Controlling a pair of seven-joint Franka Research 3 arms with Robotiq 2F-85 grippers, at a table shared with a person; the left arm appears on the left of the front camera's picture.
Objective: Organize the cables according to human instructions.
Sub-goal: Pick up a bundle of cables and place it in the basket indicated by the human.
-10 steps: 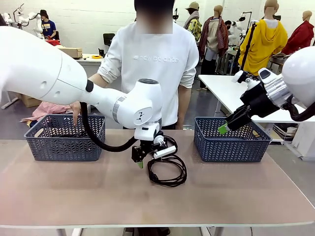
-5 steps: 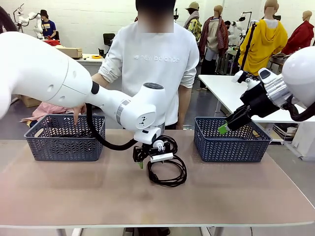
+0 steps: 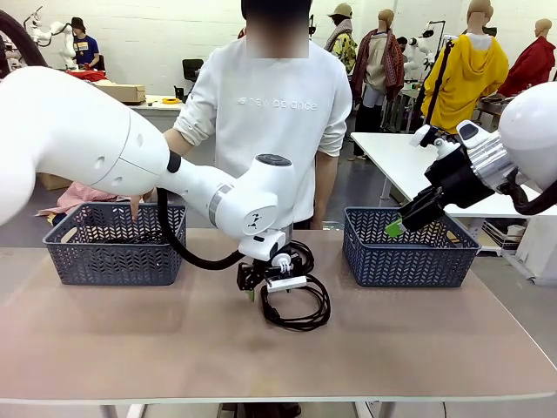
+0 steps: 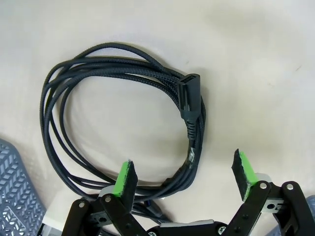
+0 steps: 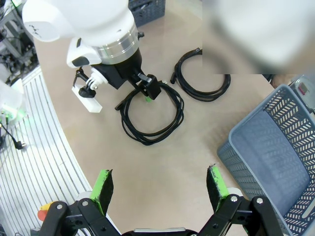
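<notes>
The left gripper (image 4: 184,169) hangs low over the table (image 3: 130,348), jaws spread wide, nothing in them yet. Right below it lies a coiled black power cord (image 4: 54,98), flat on the tabletop. The flat plug (image 4: 189,96) sits just past the fingertips, and one bundled side of the loop runs between the green pads (image 4: 125,177). I'd say that's the point of the pose: straddle the strands so one squeeze gathers the lot.

Just beyond the gripper, toward the person, there's a second coiled cord (image 5: 202,91), close to the first. Well off to the gripper's left stands a grey-blue basket (image 3: 113,257), with the person's hand (image 3: 135,198) down at its far rim, possibly marking where this cord should go.

Over on the other side, the right gripper (image 3: 396,228) hovers high over the table on the near side of the second basket (image 3: 409,261), fingers also wide apart and empty. It's well clear of both cords, seemingly parked out of the way.
</notes>
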